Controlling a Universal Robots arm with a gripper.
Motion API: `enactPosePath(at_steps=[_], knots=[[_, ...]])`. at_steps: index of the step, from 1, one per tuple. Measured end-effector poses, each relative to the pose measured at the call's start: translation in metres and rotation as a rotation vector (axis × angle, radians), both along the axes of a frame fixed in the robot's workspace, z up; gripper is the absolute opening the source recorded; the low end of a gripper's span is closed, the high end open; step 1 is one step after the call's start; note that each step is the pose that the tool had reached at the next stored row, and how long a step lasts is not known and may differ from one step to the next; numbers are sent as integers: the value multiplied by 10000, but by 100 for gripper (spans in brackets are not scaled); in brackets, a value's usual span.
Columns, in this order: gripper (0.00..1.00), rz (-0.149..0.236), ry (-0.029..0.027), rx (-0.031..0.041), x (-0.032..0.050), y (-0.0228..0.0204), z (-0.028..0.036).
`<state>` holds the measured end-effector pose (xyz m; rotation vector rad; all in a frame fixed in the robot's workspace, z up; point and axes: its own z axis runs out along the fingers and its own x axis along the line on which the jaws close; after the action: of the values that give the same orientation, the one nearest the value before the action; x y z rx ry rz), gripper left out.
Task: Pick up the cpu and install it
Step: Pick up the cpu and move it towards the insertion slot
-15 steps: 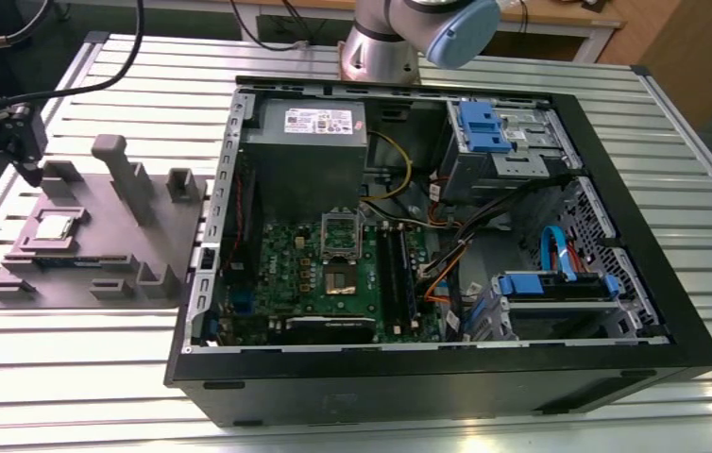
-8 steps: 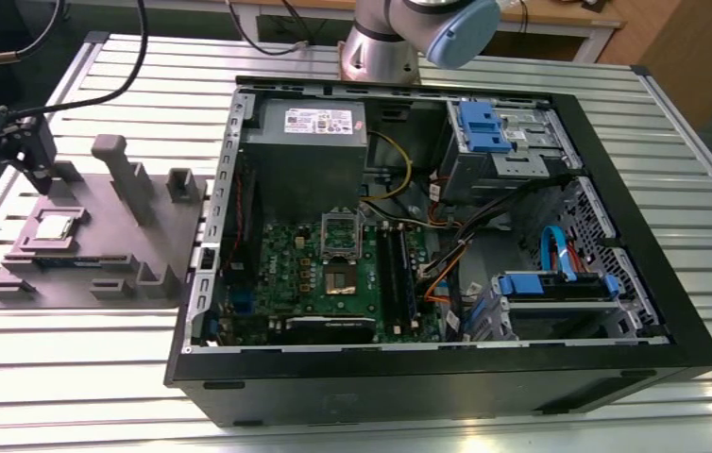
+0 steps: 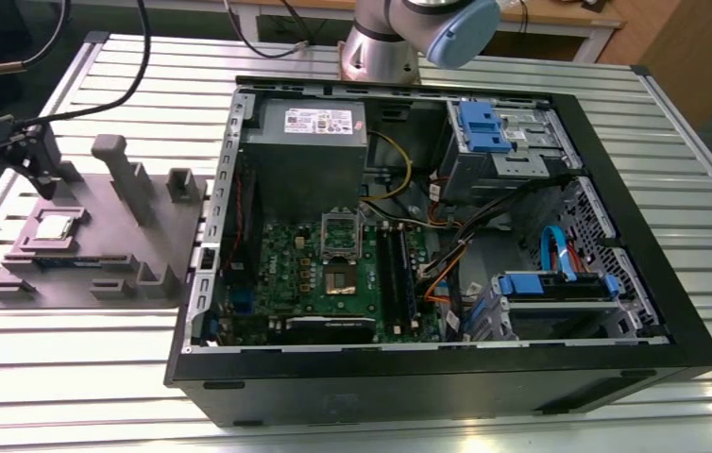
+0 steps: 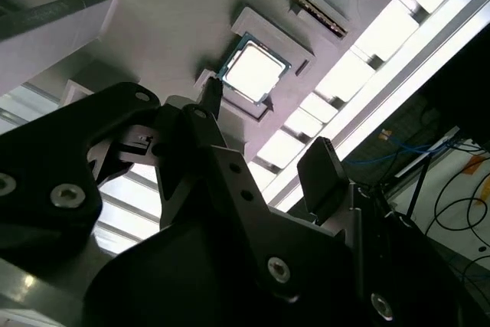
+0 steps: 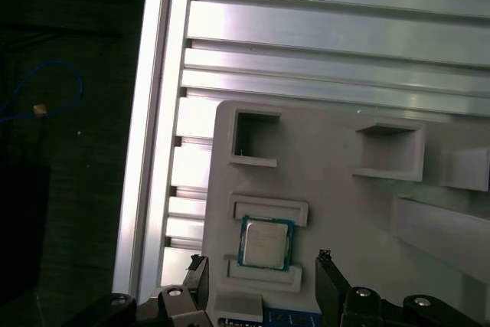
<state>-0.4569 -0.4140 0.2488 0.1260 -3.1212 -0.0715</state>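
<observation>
1. On the slatted table point(image 3: 79, 377), an open case point(image 3: 457, 387) with a green board point(image 3: 312, 274) inside.
2. At the exterior view's left, just beside the case, a grey tray point(image 3: 123, 231) with raised blocks and posts.
3. On that tray, flat in a shallow seat between two pale rims: the cpu point(image 3: 54, 227), silver top up, well apart from the board.
4. Just beside that seat, on its long edge in holders on the tray, a thin blue-green stick point(image 3: 69, 260).
5. Over the tray's end farthest from the case, the black gripper point(image 3: 42, 177), pointing down, near the cpu.
6. In both wrist views, jaws wide, holding nothing.
7. In the first wrist view, the gripper point(image 5: 261, 262) with one dark finger to either side of the cpu point(image 5: 266, 242), the seat lying between them; no touch to be seen.
8. In the second wrist view, the gripper point(image 4: 268, 124) over the tray, one of its fingertips point(image 4: 211, 91) close to a corner of the cpu point(image 4: 253, 70), the other farther off toward the table's edge.
</observation>
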Motion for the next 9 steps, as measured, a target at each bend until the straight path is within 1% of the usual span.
enactPosePath(at_steps=[9], knots=[[66,-85,0,0,0,1,-85]])
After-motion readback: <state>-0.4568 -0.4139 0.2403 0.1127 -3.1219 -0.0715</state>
